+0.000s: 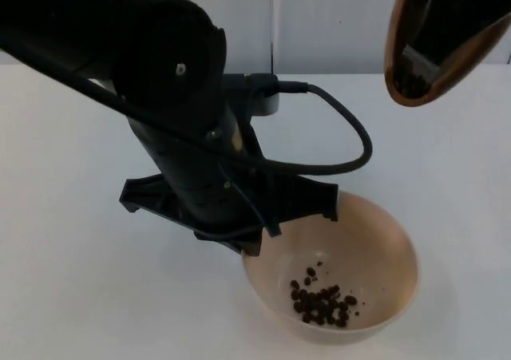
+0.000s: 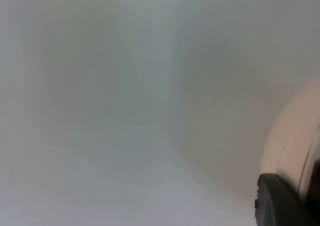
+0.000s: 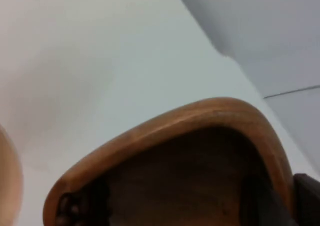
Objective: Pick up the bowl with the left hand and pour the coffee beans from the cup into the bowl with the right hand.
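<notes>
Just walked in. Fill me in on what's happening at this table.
The left gripper holds the beige bowl by its rim. A small pile of coffee beans lies in the bowl. The right gripper holds the brown wooden cup raised and tilted beyond the bowl; some beans remain in the cup.

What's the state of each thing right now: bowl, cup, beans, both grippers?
bowl: upright, held at its rim by the left gripper.
cup: raised, tilted, in the right gripper.
coffee beans: small pile in the bowl; a few remain inside the cup.
</notes>
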